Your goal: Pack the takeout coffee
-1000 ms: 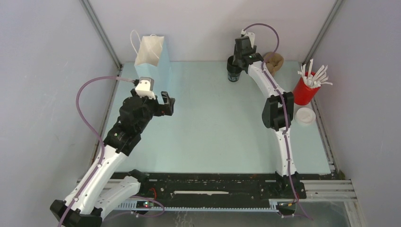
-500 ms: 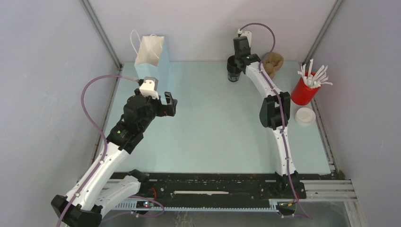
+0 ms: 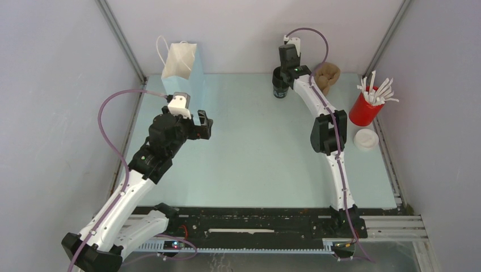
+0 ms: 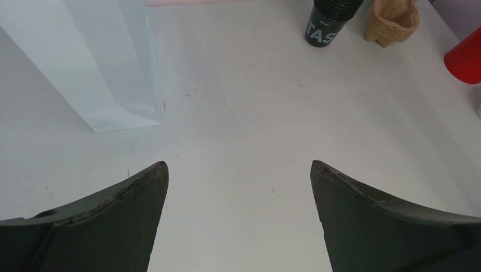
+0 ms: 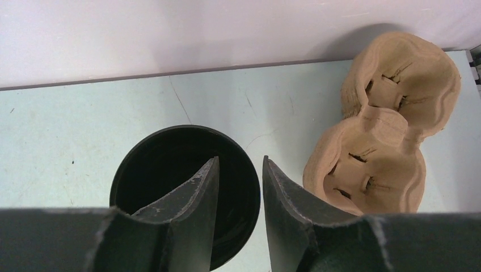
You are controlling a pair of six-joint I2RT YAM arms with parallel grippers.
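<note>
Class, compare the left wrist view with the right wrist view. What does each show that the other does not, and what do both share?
Only the left wrist view shows the white paper bag standing upright, an edge of the red cup, and the left hand spread wide open. Only the right wrist view shows down into the lidless black cup, with the right hand straddling its rim. Both show that black cup and the cardboard cup carrier beside it.

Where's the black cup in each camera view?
Top external: black cup at the far edge, right of centre.
Left wrist: cup at the top edge, right of centre.
Right wrist: cup low, left of centre.
Shared landmark: the brown carrier, just right of the cup in all three.
</note>
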